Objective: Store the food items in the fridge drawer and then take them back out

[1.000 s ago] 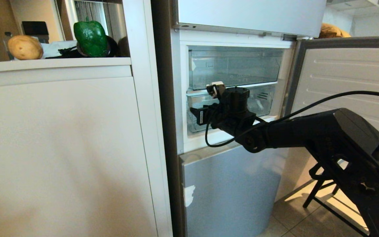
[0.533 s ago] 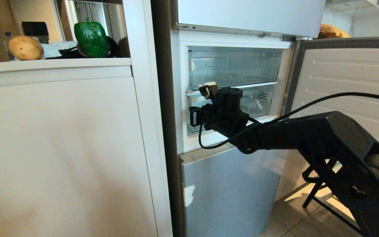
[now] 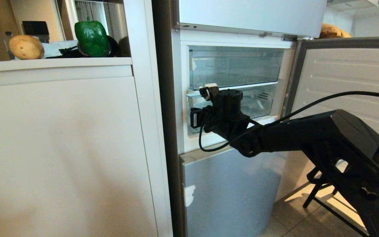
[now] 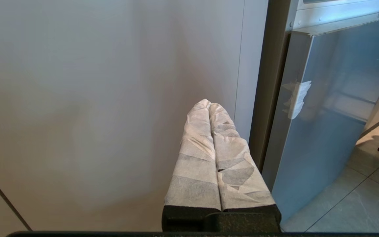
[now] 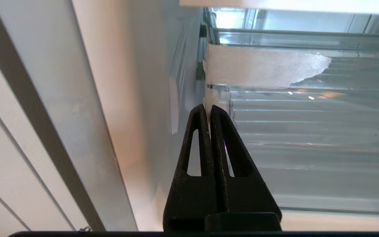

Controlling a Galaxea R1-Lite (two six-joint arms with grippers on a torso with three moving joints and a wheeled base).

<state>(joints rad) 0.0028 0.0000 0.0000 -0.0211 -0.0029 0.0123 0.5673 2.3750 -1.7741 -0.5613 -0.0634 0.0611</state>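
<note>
Right gripper (image 5: 210, 110) pinched fully together, tips at the left front corner of the wide clear ribbed plastic fridge drawer (image 5: 308, 131), beside its white sticker (image 5: 262, 70); gripping anything: cannot tell. Tan oval potato (image 3: 26, 47) and glossy green bell pepper (image 3: 90, 37) well apart, up on the white counter (image 3: 54, 64) to the left. Left gripper (image 4: 211, 108) closed, parked low.

A tan oval potato (image 3: 26, 47) and a glossy green pepper (image 3: 91, 38) sit apart on the white ledge; the clear ribbed drawer (image 3: 258, 100) sits low in the open fridge.
</note>
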